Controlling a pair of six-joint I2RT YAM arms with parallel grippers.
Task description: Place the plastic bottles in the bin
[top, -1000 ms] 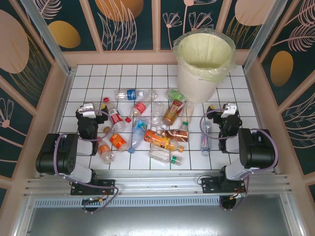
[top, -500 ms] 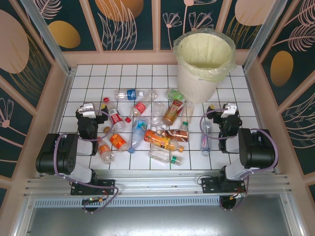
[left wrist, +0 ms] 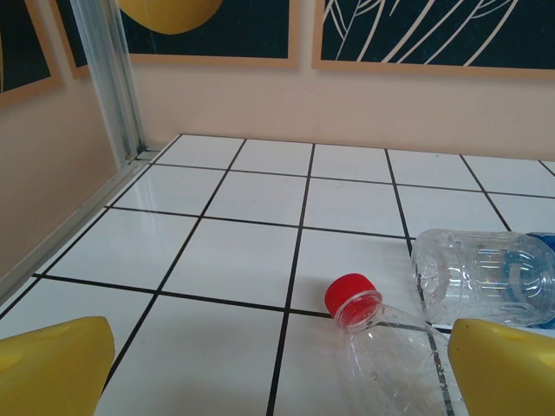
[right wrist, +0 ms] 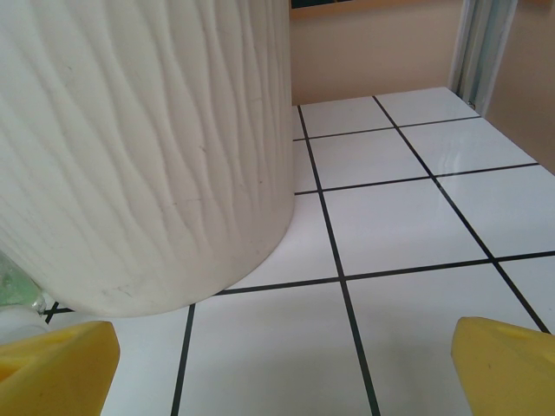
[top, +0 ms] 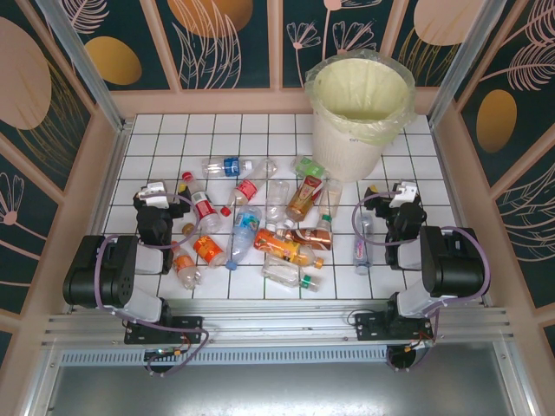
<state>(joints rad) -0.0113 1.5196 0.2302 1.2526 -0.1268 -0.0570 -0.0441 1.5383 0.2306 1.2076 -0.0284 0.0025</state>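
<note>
Since these plastic bottles [top: 245, 227] look light and crushable, grab the red-capped bottle [left wrist: 386, 351] just ahead of the spread left claw [left wrist: 277, 377] by its neck; right claw [right wrist: 282, 368] is spread too.

Scattered bottles [top: 260, 221] before upright bin [top: 359, 117]

Bright, even light falls from above, so the white tiles [top: 260, 130] gleam and the bottles [top: 245, 227] throw only short, soft shadows. In the right wrist view pale glare streaks the tiles by the corner post [right wrist: 486, 52], while the bin [right wrist: 130, 147] wall stays crisp. The yellow fingers [left wrist: 52, 368] at the bottom edge look soft, out of focus.
</note>
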